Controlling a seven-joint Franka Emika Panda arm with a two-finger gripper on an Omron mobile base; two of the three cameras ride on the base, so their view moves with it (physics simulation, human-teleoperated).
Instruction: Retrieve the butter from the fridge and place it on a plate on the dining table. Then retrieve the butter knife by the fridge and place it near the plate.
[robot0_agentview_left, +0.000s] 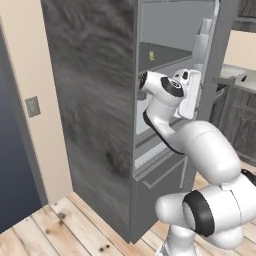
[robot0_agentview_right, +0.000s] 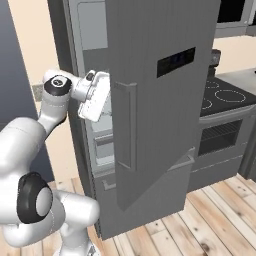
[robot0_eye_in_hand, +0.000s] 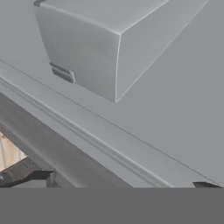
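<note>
- Left base view: the fridge (robot0_agentview_left: 95, 115) stands open, and our hand reaches in at mid-height, below a shelf. On that shelf sits a small pale-yellow piece we take for the butter (robot0_agentview_left: 152, 56), above and slightly left of the hand. It is too small to be sure how it lies; it seems to stand taller than wide, so we cannot call its long axis.
- Risk here: the wrist sits close to the shelf edge and the door frame; raising it straight towards the butter could knock the shelf lip.
- Right base view: the fridge door (robot0_agentview_right: 160, 100) hangs half open just beside the hand; a swing of the elbow could push it or catch its bar handle (robot0_agentview_right: 131, 125).
- Hand view: the gripper (robot0_eye_in_hand: 124, 183) is spread wide and holds nothing, its tips far apart at the bottom edge. A grey inner bin (robot0_eye_in_hand: 105, 48) looms near; advancing blind risks hitting it.
</note>
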